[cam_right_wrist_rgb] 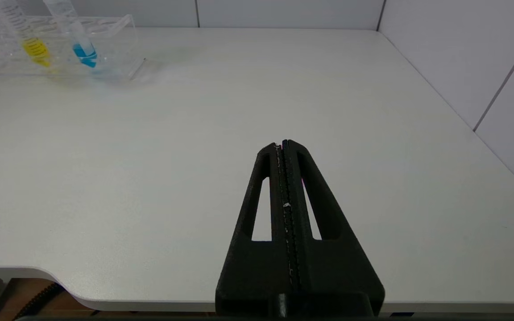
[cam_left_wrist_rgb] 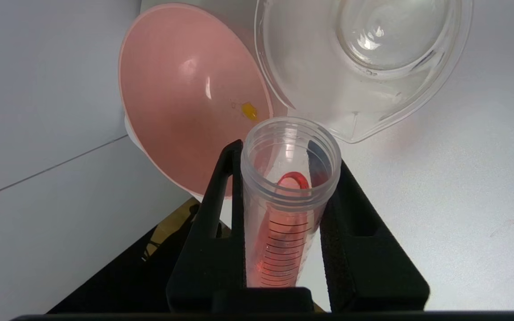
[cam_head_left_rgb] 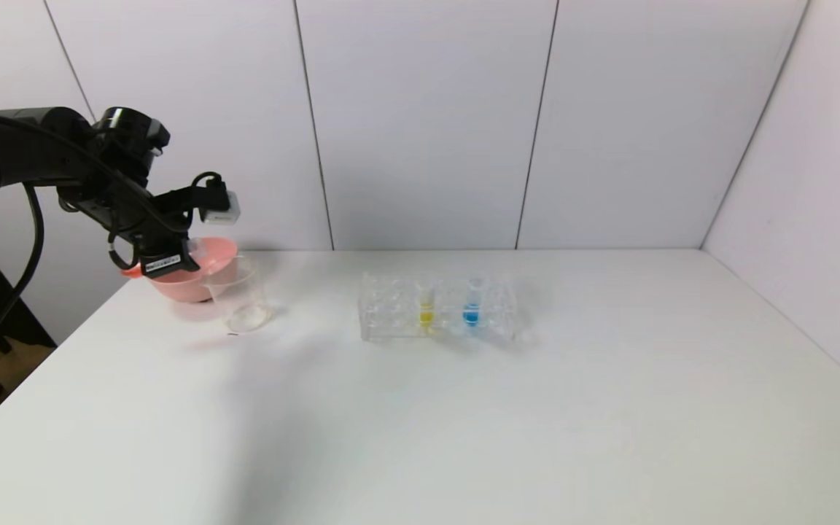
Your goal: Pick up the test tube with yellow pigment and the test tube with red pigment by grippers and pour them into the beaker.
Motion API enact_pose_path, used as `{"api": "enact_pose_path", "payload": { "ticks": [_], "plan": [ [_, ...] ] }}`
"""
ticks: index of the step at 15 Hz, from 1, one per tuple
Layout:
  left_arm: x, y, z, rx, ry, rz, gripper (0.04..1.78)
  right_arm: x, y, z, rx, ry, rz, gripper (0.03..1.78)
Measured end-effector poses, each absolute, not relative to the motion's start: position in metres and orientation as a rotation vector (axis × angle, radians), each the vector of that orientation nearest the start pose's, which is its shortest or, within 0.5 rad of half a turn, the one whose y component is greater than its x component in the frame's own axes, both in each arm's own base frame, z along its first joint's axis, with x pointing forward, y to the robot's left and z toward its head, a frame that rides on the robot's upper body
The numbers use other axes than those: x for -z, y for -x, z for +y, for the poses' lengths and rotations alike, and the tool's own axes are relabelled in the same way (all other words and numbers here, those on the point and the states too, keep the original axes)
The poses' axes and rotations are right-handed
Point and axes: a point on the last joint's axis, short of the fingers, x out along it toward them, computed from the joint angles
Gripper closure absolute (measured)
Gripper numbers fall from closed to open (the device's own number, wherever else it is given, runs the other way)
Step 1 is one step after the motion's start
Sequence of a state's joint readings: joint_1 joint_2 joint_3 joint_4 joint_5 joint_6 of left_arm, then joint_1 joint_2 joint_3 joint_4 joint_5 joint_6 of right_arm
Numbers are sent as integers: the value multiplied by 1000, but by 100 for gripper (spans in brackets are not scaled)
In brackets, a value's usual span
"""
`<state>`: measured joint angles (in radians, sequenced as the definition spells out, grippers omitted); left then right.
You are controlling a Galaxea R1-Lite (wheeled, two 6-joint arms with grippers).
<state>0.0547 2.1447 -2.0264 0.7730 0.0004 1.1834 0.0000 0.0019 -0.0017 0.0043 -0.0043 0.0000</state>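
Where the left gripper (cam_left_wrist_rgb: 290,187) clamps it, the test tube with red pigment (cam_left_wrist_rgb: 286,209) squeezed between both black fingers (cam_left_wrist_rgb: 214,232), open mouth aimed toward the beaker (cam_left_wrist_rgb: 364,58) and the pink bowl (cam_left_wrist_rgb: 190,102). Red liquid pooled along the lower wall of the tilted tube, short of the threaded rim. Black graduation marks down its side. Just past the tube mouth, the beaker's flared rim and spout, the beaker clear and showing no colour inside. Beside it and touching or nearly so, the pink bowl with a small yellow drop (cam_left_wrist_rgb: 249,110) on its inner wall.

From the head, the left gripper (cam_head_left_rgb: 190,251) raised over the bowl (cam_head_left_rgb: 197,281) and the beaker (cam_head_left_rgb: 241,299) at the table's far left corner, the tube itself hard to make out there. Well to the right on the white table (cam_head_left_rgb: 464,423), the clear tube rack (cam_head_left_rgb: 438,310) holding the test tube with yellow pigment (cam_head_left_rgb: 426,302) upright and, near it, the blue-liquid tube (cam_head_left_rgb: 472,302) also upright. Same two tubes seen from the right wrist, yellow (cam_right_wrist_rgb: 31,42) and blue (cam_right_wrist_rgb: 78,40), standing in the rack (cam_right_wrist_rgb: 109,49).

Right gripper (cam_right_wrist_rgb: 282,145) raised above the table's near edge, well apart from the rack, fingers pressed together on nothing.
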Motion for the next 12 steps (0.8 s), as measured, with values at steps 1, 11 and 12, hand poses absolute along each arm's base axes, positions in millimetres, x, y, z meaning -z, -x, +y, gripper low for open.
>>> {"api": "enact_pose_path", "payload": {
  "ticks": [1, 11, 12],
  "plan": [
    [-226, -410, 22, 467, -1084, 820, 133, -76, 23, 0, 4, 0, 5, 170],
    [-223, -412, 13, 410, -1121, 863, 133, -76, 23, 0, 5, 0, 5, 170],
    [-223, -412, 12, 404, -1127, 867, 133, -76, 23, 0, 5, 0, 5, 170]
  ]
}}
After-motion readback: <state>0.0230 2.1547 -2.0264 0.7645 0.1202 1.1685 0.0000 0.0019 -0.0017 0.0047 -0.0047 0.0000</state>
